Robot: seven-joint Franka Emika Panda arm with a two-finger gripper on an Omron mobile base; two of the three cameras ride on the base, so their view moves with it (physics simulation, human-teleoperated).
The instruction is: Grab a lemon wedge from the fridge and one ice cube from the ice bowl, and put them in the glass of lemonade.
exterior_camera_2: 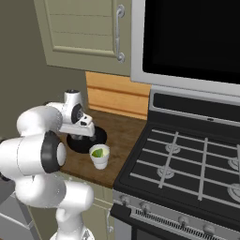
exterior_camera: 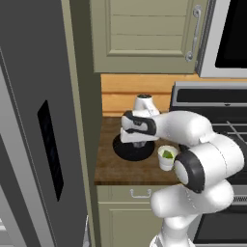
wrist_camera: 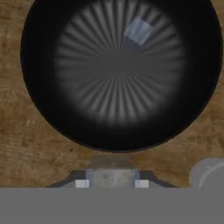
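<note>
The claw (wrist_camera: 111,180), jaws narrowed on a small pale translucent ice cube (wrist_camera: 111,177), hangs above the round glossy black bowl (wrist_camera: 39,100) on the brown wooden counter (wrist_camera: 26,153).

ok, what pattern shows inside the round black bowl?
Pale grey radial streaks fanning from the centre of the glossy black bowl, clearest in the hand view.

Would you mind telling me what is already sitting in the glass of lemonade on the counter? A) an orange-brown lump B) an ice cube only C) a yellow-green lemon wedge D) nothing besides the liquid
C: both base views show a yellow-green lemon wedge inside the glass of lemonade, which stands beside the ice bowl; one ice cube lies in that bowl.
</note>
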